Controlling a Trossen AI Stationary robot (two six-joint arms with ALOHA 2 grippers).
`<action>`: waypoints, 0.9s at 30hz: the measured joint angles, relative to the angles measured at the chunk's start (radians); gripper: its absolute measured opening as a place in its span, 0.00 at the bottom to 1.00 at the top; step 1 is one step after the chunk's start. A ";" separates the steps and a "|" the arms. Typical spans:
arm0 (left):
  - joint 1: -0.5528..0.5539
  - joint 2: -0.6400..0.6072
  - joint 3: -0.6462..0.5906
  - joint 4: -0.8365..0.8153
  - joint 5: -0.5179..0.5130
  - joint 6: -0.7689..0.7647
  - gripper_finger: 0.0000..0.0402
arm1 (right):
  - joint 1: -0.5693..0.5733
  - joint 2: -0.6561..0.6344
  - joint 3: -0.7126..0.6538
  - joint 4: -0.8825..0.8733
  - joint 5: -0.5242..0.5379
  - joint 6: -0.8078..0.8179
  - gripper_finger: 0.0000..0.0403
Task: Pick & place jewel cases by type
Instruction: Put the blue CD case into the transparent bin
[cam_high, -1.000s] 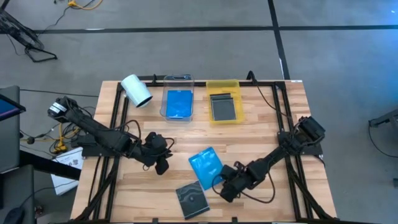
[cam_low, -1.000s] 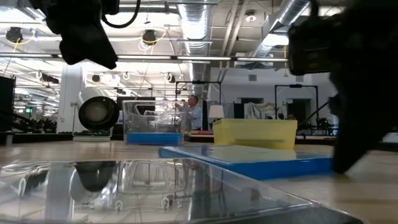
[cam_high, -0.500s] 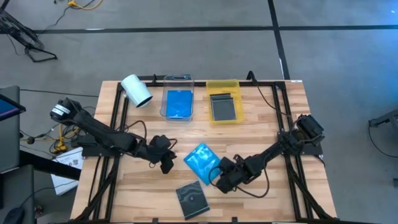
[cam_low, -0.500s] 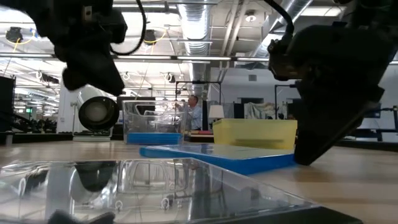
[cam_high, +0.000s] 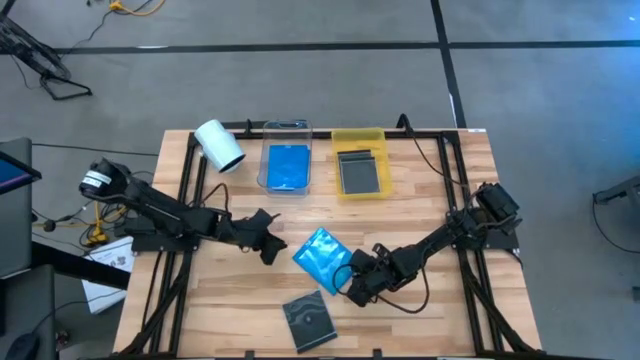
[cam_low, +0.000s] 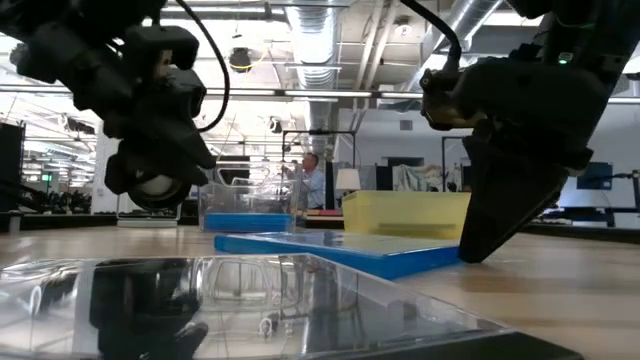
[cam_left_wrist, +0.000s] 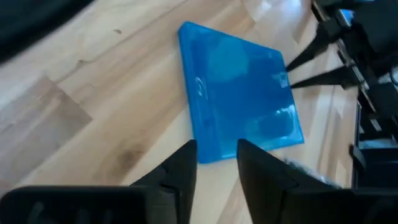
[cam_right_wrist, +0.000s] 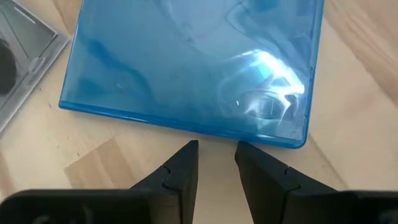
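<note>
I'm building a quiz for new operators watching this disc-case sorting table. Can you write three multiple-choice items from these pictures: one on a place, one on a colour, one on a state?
1. Where does the loose translucent blue plastic jewel case lie?
A. in the yellow tray
B. on the wooden table between both grippers
C. on the floor

2. What colour is the case inside the clear rectangular plastic tray?
A. blue
B. red
C. white

3. How does the white cylindrical roll rest?
A. standing upright in a tray
B. held by a gripper
C. on its side at the table's back left

Answers:
1 B: the high view shows it flat on the wooden table, with the left gripper on one side and the right gripper on the other.
2 A: a blue case lies in it.
3 C: it lies tipped over, with its open end showing.
</note>
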 joint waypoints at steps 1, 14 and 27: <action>0.012 0.000 0.000 0.000 0.007 -0.004 0.29 | -0.003 0.000 0.000 -0.002 0.000 -0.015 0.27; 0.111 0.000 0.000 -0.038 0.092 -0.062 0.59 | -0.079 -0.002 0.000 -0.001 -0.028 -0.237 0.27; 0.125 0.000 0.000 -0.130 0.097 -0.140 0.64 | -0.146 -0.001 -0.001 0.034 -0.051 -0.349 0.27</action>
